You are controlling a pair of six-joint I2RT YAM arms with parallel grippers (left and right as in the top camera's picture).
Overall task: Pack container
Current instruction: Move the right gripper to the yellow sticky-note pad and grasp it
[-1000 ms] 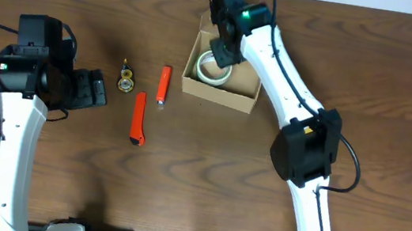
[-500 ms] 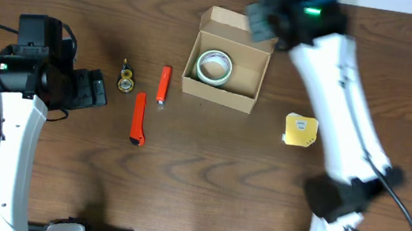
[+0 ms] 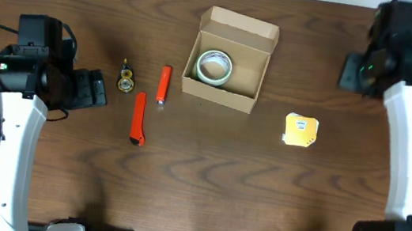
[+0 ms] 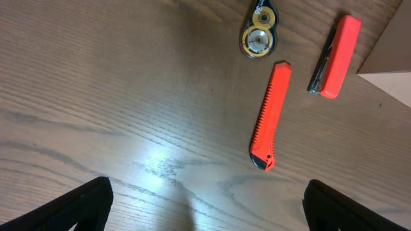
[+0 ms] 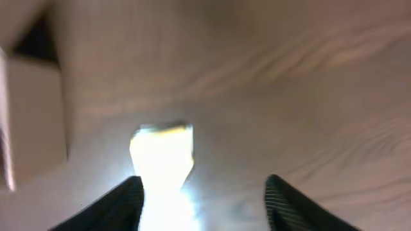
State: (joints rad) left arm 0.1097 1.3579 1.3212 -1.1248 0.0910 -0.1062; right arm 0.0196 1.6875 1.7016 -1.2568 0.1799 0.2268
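Observation:
The container (image 3: 229,59) is a brown cardboard box with its flap lid up, standing at the table's back centre. A white tape roll (image 3: 214,66) lies inside it. My right gripper (image 3: 349,72) hovers well to the right of the box, open with nothing between its fingers. In the blurred right wrist view the right gripper (image 5: 205,212) stands open above the table, a bright yellow packet (image 5: 162,154) lies under its left finger, and the box (image 5: 32,122) is at the left edge. My left gripper (image 3: 96,89) sits open at the left. In its own view the left gripper (image 4: 209,215) holds nothing.
A yellow packet (image 3: 300,131) lies right of the box. Left of the box are a red lighter-like tool (image 3: 164,84), an orange utility knife (image 3: 138,118) and a small round yellow dispenser (image 3: 124,81). The left wrist view shows the knife (image 4: 270,115) too.
My right gripper has come up out of the box, leaving the tape roll inside, and swung to the far right with its jaws wider. The left arm has not moved.

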